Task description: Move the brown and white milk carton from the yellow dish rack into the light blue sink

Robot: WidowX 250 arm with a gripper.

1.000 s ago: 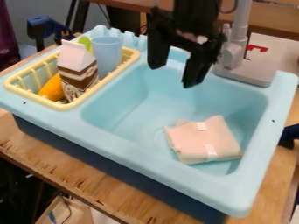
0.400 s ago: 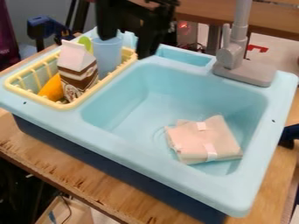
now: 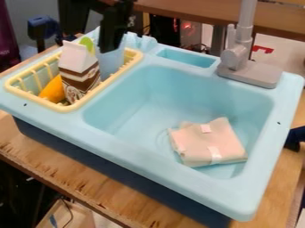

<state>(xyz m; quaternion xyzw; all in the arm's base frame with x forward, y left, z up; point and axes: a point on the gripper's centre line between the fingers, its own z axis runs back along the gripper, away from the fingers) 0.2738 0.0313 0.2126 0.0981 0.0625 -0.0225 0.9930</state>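
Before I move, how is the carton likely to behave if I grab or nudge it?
The carton will probably stay stiff, as its sides look flat and its folded top stands up. It is tall and narrow, so a push near the top could tip it. The cup close by and the rack around its base might limit that.

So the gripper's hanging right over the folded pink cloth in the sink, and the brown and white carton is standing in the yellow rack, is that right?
Not quite: the camera view shows the gripper up by the blue cup, not over the cloth. The rest is right.
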